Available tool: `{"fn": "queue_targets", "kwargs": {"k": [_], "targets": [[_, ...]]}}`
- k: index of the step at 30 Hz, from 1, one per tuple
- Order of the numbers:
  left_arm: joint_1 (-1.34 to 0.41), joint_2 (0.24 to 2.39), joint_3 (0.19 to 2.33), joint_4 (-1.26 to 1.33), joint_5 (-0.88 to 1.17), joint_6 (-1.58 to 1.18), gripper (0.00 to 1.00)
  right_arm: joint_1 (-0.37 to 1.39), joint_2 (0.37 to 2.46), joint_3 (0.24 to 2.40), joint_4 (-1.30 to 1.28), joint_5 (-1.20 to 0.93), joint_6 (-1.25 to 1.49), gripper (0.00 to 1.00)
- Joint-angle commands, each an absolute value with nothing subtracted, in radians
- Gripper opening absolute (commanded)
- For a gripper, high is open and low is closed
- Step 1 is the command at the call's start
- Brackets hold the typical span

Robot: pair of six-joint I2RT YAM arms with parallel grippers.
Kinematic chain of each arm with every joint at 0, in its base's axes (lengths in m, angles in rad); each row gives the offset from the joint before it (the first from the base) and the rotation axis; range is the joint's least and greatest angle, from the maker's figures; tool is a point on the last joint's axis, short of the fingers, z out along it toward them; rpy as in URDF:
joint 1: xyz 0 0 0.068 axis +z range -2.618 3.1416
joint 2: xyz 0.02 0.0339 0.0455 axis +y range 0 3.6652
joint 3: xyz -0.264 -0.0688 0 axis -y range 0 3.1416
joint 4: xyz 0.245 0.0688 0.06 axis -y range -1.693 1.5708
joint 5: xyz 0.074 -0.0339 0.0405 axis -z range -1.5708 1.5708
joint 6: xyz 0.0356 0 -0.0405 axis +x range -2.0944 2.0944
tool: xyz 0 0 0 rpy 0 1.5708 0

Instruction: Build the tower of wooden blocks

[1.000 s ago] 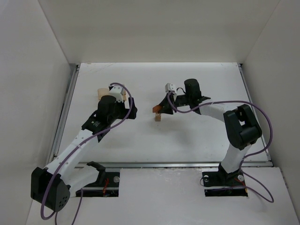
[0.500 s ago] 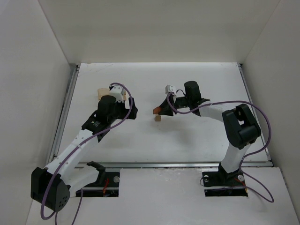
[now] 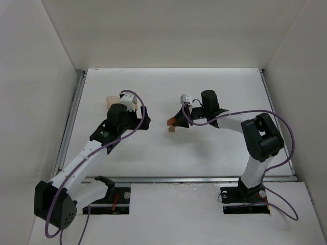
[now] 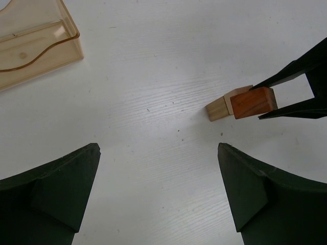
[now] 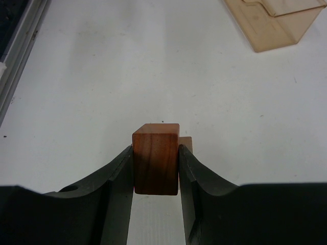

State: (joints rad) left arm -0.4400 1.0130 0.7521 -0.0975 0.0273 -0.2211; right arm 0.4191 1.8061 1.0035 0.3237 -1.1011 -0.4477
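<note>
The right gripper is pinching the reddish-brown block right over the tan block, which is sitting on the table. Judging by this, it is needing squaring and centring before any release. The left gripper is hanging spread wide, holding nothing.

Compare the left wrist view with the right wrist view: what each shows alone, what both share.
Left wrist only: the left gripper, wide open. Right wrist only: the metal rail at the left. Both: the right gripper shut on the reddish-brown block, the tan block (a sliver in the right wrist view), the amber tray, the table.
</note>
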Motion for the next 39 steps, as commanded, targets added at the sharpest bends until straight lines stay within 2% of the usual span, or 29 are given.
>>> {"fn": "queue_targets", "kwargs": {"k": [1,30,39], "targets": [[-0.431,1.006,0.747,-0.058,0.048,-0.225,1.0,0.416,1.816,0.989,0.391,-1.115,-0.448,0.0],[-0.431,1.006,0.738,-0.049,0.066,-0.216,1.0,0.407,1.805,0.98,0.469,-1.17,-0.43,0.0],[-0.431,1.006,0.738,-0.049,0.066,-0.216,1.0,0.396,1.824,0.933,0.65,-1.147,-0.298,0.0]]}}
